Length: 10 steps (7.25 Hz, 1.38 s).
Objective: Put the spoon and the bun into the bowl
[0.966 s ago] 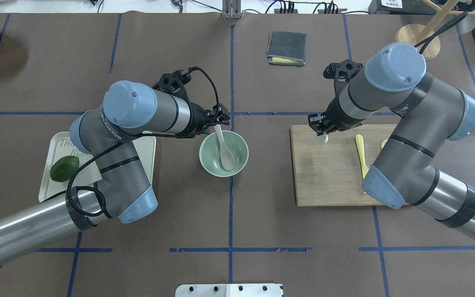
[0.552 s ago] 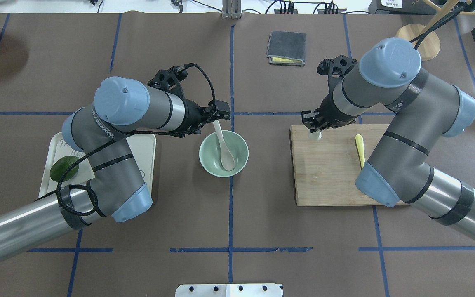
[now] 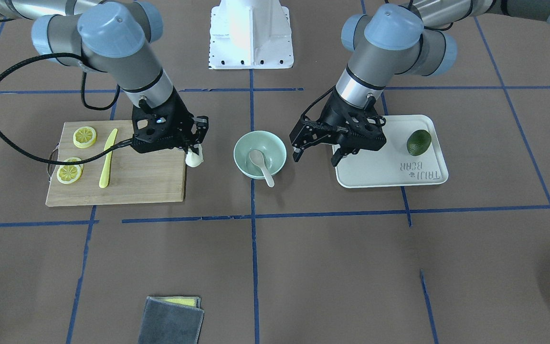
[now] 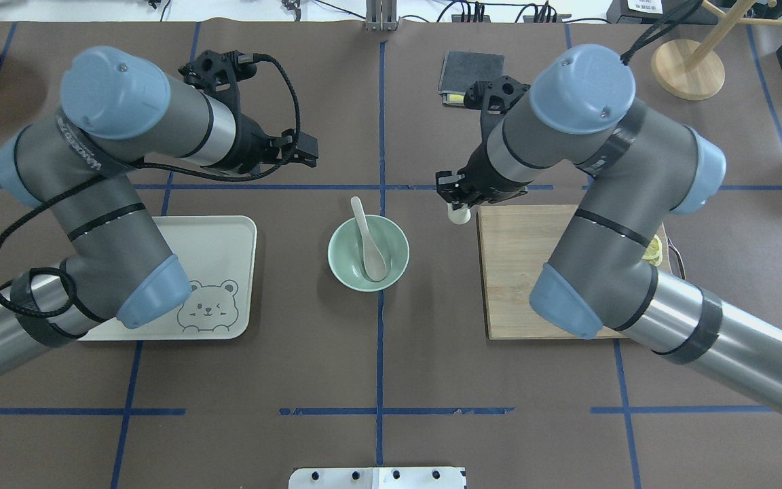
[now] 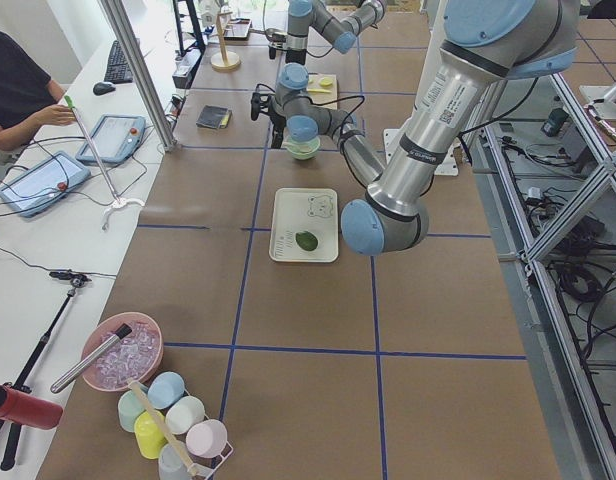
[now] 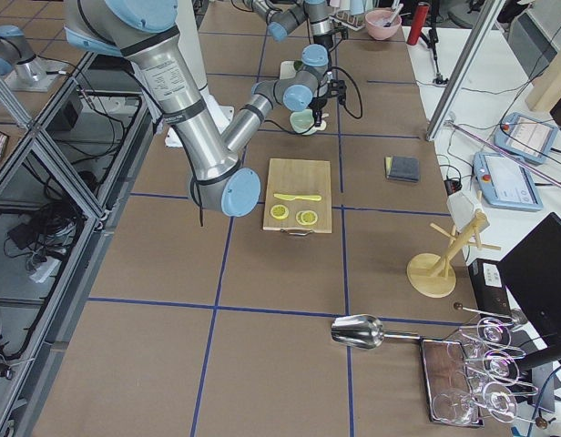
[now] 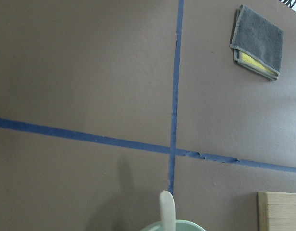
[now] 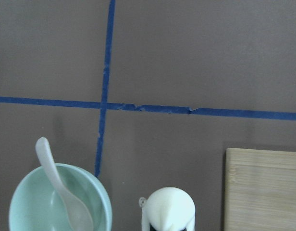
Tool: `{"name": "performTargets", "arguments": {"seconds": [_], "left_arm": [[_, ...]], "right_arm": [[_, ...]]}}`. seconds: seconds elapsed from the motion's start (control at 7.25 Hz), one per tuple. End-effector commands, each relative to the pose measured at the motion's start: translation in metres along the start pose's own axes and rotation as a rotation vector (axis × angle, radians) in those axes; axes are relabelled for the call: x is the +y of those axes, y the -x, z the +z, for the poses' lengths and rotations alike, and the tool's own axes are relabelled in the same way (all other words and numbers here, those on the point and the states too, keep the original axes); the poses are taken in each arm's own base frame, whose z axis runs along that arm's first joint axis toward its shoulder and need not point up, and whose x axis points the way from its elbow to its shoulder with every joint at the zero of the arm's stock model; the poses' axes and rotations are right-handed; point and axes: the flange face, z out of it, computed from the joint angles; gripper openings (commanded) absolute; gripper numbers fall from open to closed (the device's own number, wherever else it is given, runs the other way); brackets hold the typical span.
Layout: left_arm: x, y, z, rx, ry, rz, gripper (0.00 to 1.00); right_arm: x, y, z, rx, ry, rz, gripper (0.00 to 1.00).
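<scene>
The pale green bowl (image 4: 343, 252) stands at the table's middle. The whitish spoon (image 4: 368, 241) lies in it, scoop down, handle over the far rim; both show in the front view (bowl (image 3: 275, 149), spoon (image 3: 261, 165)). My left gripper (image 3: 315, 157) is open and empty, raised between bowl and tray; in the overhead view (image 4: 304, 152) it is far-left of the bowl. My right gripper (image 4: 457, 202) is shut on the white bun (image 4: 459, 216) and holds it above the table, just off the cutting board's left edge. The right wrist view shows the bun (image 8: 168, 209) beside the bowl (image 8: 23, 207).
A white bear-print tray (image 4: 225, 244) lies left of the bowl with an avocado (image 3: 418, 142) on it. The wooden cutting board (image 4: 520, 272) on the right holds lemon slices (image 3: 85, 136) and a yellow knife (image 3: 108, 157). A folded grey cloth (image 4: 466, 66) lies at the back.
My left gripper has let go of the spoon and pulled up and away to the far left. My right gripper has carried the bun left, off the board towards the bowl.
</scene>
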Motion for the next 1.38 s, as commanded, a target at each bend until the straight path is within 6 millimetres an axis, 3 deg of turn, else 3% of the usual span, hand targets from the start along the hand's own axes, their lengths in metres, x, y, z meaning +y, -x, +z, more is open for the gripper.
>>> {"name": "performTargets", "arguments": {"seconds": [0.0,0.14,0.69,0.83,0.97,1.1,1.24], "left_arm": [[-0.045,0.035,-0.039,-0.128,-0.027,0.154,1.00],[-0.050,0.060,-0.052,-0.167,-0.029,0.191,1.00],[-0.099,0.148,-0.096,-0.239,-0.033,0.327,1.00],[-0.108,0.159,-0.103,-0.250,-0.038,0.346,1.00],[-0.113,0.166,-0.105,-0.262,-0.038,0.356,1.00],[-0.112,0.172,-0.104,-0.267,-0.034,0.358,1.00],[-0.111,0.176,-0.103,-0.270,-0.030,0.354,1.00]], "right_arm": [[0.001,0.085,0.033,-0.023,-0.041,-0.003,0.00],[0.005,0.100,0.053,-0.034,-0.043,0.021,0.00],[0.030,0.112,0.068,-0.037,-0.013,0.027,0.00],[0.032,0.114,0.069,-0.039,-0.009,0.052,0.00],[0.032,0.114,0.069,-0.040,-0.008,0.064,0.57],[0.032,0.114,0.068,-0.041,-0.010,0.064,0.90],[0.031,0.113,0.068,-0.041,-0.011,0.063,0.99]]}}
